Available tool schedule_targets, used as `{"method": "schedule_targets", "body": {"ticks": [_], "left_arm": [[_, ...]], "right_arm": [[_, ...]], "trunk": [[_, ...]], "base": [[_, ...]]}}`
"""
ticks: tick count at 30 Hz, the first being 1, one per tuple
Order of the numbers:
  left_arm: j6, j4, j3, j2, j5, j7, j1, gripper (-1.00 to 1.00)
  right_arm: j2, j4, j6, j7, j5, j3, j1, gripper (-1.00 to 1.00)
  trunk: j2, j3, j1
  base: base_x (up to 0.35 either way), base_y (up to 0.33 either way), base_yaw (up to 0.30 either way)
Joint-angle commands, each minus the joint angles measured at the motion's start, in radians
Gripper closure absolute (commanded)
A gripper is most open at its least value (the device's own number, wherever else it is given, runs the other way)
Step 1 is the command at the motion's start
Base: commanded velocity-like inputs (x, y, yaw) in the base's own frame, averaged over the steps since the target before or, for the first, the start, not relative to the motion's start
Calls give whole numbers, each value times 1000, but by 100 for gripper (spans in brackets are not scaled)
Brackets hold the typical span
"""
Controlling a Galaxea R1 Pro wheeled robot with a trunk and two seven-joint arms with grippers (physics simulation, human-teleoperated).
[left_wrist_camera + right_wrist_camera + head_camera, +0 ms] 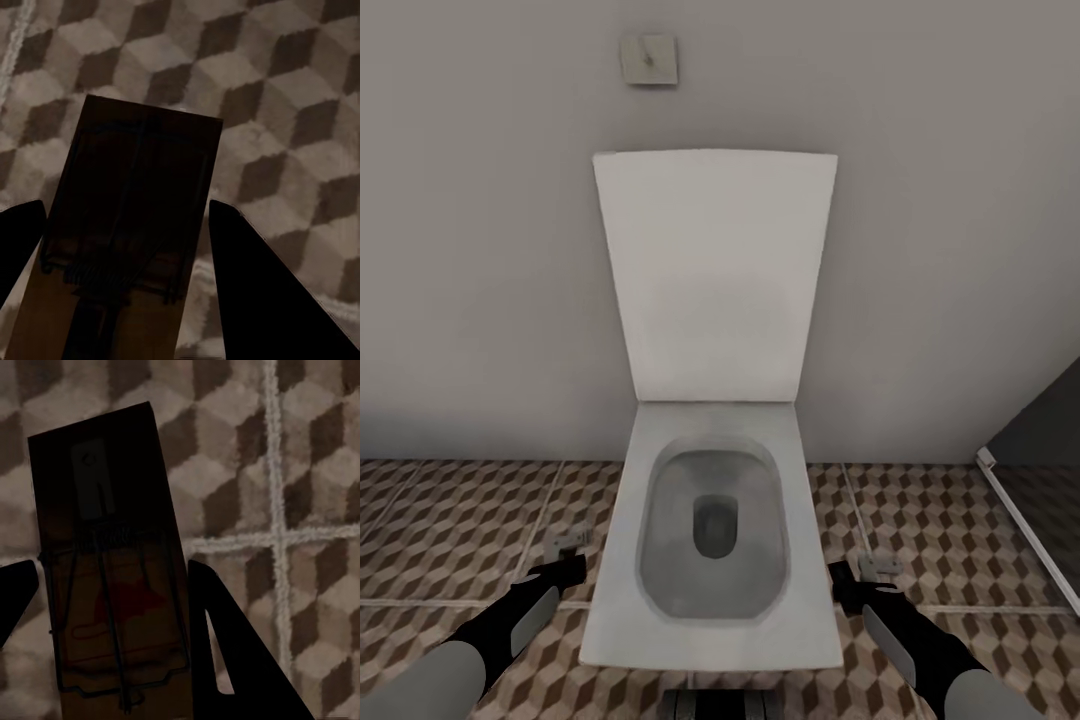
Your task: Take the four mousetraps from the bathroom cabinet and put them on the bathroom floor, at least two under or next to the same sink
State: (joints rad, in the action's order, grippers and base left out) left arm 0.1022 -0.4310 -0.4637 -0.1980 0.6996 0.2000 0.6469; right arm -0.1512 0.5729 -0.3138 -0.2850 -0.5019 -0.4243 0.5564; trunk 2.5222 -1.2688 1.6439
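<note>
From the head view, a white toilet (710, 520) with its lid up sits in the middle. The left gripper (565, 560) is at the lower left and the right gripper (870, 575) at the lower right, both low over the bathroom floor (450, 530). Each holds something small and pale. No sink is here, so traps dropped now could land far from it.

In the left wrist view, a mousetrap (127, 225) sits between the dark fingers (255, 277), which look clamped on it.

In the right wrist view, another mousetrap (112, 577), with a red spot, is pinched the same way. If the grip is loose, it might slip out.
</note>
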Motion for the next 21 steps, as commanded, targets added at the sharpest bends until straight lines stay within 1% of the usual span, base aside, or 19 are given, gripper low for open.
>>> {"method": "schedule_targets", "body": {"ticks": [1,16,21], "left_arm": [[4,-3,-9,-1,7,9,0,100],[2,-3,-12,-1,6,9,0,100],[2,-3,-10,-2,7,9,0,100]], "right_arm": [[-2,2,-4,-10,-9,-8,1,100],[-4,2,-1,-14,-9,-7,2,100],[-5,2,-1,-14,-9,-7,1,100]], "trunk": [[1,-5,0],[4,-63,7],[4,-63,7]], "base": [[0,0,0],[0,0,0],[0,0,0]]}}
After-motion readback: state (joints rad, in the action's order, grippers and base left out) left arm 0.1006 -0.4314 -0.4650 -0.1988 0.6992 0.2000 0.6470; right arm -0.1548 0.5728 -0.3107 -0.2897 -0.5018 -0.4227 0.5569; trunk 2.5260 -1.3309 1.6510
